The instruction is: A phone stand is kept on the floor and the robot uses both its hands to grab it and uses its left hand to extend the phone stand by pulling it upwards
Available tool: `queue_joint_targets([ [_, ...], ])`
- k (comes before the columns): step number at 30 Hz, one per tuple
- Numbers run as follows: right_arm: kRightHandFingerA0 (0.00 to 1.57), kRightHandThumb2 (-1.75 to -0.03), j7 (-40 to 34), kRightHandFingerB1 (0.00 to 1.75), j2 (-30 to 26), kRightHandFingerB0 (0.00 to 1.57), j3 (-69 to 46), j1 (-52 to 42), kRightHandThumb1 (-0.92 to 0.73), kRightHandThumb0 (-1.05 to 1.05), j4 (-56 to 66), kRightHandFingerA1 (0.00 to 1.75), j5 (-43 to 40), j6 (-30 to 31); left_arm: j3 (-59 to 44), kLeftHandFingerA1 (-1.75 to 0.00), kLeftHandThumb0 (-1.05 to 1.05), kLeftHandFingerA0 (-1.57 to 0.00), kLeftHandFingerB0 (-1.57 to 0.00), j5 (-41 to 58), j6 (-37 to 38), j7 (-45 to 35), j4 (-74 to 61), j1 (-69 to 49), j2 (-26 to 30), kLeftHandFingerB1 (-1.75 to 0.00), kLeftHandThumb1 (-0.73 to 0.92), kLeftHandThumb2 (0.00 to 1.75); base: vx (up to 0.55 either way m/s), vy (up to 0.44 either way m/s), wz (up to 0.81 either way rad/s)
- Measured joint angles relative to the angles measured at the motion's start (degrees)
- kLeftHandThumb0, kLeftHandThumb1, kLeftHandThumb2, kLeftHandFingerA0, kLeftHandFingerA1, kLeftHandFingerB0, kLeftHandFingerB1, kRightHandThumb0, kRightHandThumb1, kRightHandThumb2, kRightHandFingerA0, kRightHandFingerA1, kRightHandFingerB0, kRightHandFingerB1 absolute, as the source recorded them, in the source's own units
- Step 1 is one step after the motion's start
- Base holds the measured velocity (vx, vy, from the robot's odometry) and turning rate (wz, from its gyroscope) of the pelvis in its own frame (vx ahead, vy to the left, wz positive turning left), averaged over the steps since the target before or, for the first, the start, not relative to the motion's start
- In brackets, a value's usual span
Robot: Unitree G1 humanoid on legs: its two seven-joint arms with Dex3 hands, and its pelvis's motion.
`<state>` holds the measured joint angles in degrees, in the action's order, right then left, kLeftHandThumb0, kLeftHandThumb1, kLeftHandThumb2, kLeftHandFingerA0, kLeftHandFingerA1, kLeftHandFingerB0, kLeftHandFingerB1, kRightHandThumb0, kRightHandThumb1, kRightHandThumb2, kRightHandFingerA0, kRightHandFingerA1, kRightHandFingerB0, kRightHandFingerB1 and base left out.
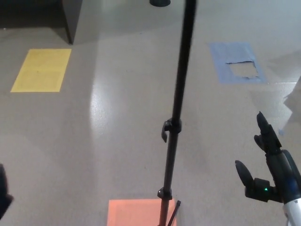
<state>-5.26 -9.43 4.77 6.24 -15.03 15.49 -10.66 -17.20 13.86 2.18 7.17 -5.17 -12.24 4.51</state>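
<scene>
Phone stand (175, 123) is the landmark here: a thin black pole that rises from the lower edge of the head view, over an orange sheet (134, 212) on the floor, and runs up past the top edge. Its locking collar with a small lever (168, 129) sits about the middle of the pole. Nothing touches the pole, so it stands by its own base, which is cut off below the picture; the top end, where a phone would sit, is cut off too.

To the right of the pole, well apart from it, the right hand (267, 165) is held with thumb and fingers spread and empty. I judge it waits in this pose. To the left of the pole, at the far lower corner, only a dark blurred edge of the left hand (3, 193) shows; whether it is spread or closed I cannot tell.

Further from the pole lie a yellow sheet (41, 69) on its left and a torn blue sheet (235, 62) on its right.
</scene>
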Motion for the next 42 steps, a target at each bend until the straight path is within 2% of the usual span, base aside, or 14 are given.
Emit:
queue_joint_targets([
  [4, 0.0, -1.06, 0.63, 0.0, -0.02, 0.0, -0.1, -0.65, -0.68, -1.05, 0.06, 0.26, -0.02, 0.0, -0.34, -0.51, -0.39, 0.0, 0.0, -0.16, 2.75, -0.64, 1.5, -0.03, 0.0, -0.48, 0.42, 1.05, 0.0, 0.0, 0.0],
  [5, 0.0, -1.06, 0.8, 0.0, -0.02, 0.0, -0.12, -0.93, -0.68, -1.02, 0.11, 0.24, -0.02, 0.0, -0.41, -0.35, -0.88, -0.12, -0.2, -0.22, 3.53, -0.81, 1.86, -0.08, 0.01, -0.32, 0.89, 0.67, 0.0, 0.0, 0.0],
  [7, 0.0, -1.06, 1.07, 0.0, -0.04, 0.0, -0.2, -1.36, -0.68, -1.02, 0.28, 0.24, -0.04, 0.02, -0.53, -0.35, -0.88, -0.12, -0.2, -0.33, 4.76, -1.06, 2.25, -0.23, 0.02, -0.32, 0.89, 0.67, 0.0, 0.0, 0.0],
  [8, 0.0, -1.06, 1.26, 0.0, -0.06, 0.0, -0.27, -1.52, -0.68, -1.03, 0.38, 0.24, -0.06, 0.04, -0.66, -0.51, -0.39, 0.0, 0.0, -0.38, 5.41, -1.26, 2.5, -0.29, 0.02, -0.48, 0.42, 1.05, 0.0, 0.0, 0.0],
  [10, 0.0, -1.06, 1.48, 0.0, -0.09, 0.0, -0.38, -1.7, -0.68, -1.03, 0.45, 0.24, -0.08, 0.06, -0.88, -0.51, -0.39, 0.0, 0.0, -0.48, 6.33, -1.46, 2.89, -0.35, 0.04, -0.48, 0.42, 1.05, 0.0, 0.0, 0.0],
  [11, 0.0, -1.08, 1.65, 0.0, -0.12, 0.0, -0.48, -1.85, -0.69, -1.05, 0.51, 0.24, -0.09, 0.1, -1.09, -0.37, -0.9, -0.13, -0.21, -0.59, 7.14, -1.61, 3.21, -0.43, 0.04, -0.32, 0.89, 0.67, 0.0, 0.0, 0.0],
  [17, 0.0, -1.05, 2.45, 0.0, -0.23, 0.0, -0.85, -2.17, -0.67, -1.02, 1.0, 0.27, -0.11, 0.46, -1.69, -0.37, -0.88, -0.11, -0.21, -1.64, 11.25, -2.48, 4.81, -0.46, 0.09, -0.31, 0.89, 0.67, 0.0, 0.0, 0.0],
  [18, 0.0, -1.06, 2.59, 0.0, -0.26, 0.0, -0.9, -2.19, -0.66, -1.05, 1.08, 0.26, -0.11, 0.49, -1.73, -0.51, -0.38, 0.0, 0.0, -1.82, 11.86, -2.61, 5.14, -0.46, 0.1, -0.47, 0.43, 1.06, 0.0, 0.0, 0.0],
  [24, 0.0, -1.05, 3.59, 0.0, -0.68, 0.0, -1.32, -2.57, -0.66, -1.03, 2.03, 0.25, -0.25, 1.31, -2.25, -0.43, -0.86, -0.05, -0.11, -2.59, 15.67, -3.84, 6.55, -0.45, 0.33, -0.42, 0.71, 1.06, 0.0, 0.0, 0.0],
  [31, 0.0, -1.04, 4.74, 0.0, -1.11, 0.0, -1.8, -3.24, -0.67, -1.04, 2.64, 0.24, -0.36, 2.63, -2.92, -0.52, -0.39, -0.01, 0.0, -3.64, 19.36, -5.25, 7.42, -0.47, 0.54, -0.48, 0.41, 1.05, 0.0, 0.0, 0.0],
  [32, 0.0, -1.04, 4.83, 0.0, -1.11, 0.0, -1.8, -3.31, -0.67, -1.05, 2.63, 0.27, -0.36, 2.72, -3.03, -0.38, -0.89, -0.1, -0.21, -3.82, 19.65, -5.38, 7.44, -0.47, 0.54, -0.32, 0.9, 0.68, 0.0, 0.0, 0.0],
  [39, 0.0, -1.02, 4.94, 0.0, -1.11, 0.0, -1.82, -3.48, -0.67, -1.05, 2.67, 0.28, -0.32, 3.05, -3.58, -0.37, -0.9, -0.11, -0.21, -4.64, 20.83, -5.7, 7.81, -0.46, 0.54, -0.3, 0.9, 0.68, 0.0, 0.0, 0.0],
  [41, 0.0, -1.02, 4.98, 0.0, -1.11, 0.0, -1.82, -3.51, -0.66, -1.05, 2.67, 0.28, -0.33, 3.06, -3.66, -0.52, -0.39, -0.01, 0.0, -4.77, 21.09, -5.79, 7.93, -0.46, 0.54, -0.48, 0.4, 1.04, 0.0, 0.0, 0.0],
  [42, 0.0, -1.05, 4.98, 0.0, -1.11, 0.0, -1.82, -3.51, -0.67, -1.05, 2.66, 0.27, -0.32, 3.07, -3.68, -0.38, -0.9, -0.12, -0.21, -4.77, 21.14, -5.83, 7.94, -0.46, 0.54, -0.32, 0.9, 0.68, 0.0, 0.0, 0.0],
])
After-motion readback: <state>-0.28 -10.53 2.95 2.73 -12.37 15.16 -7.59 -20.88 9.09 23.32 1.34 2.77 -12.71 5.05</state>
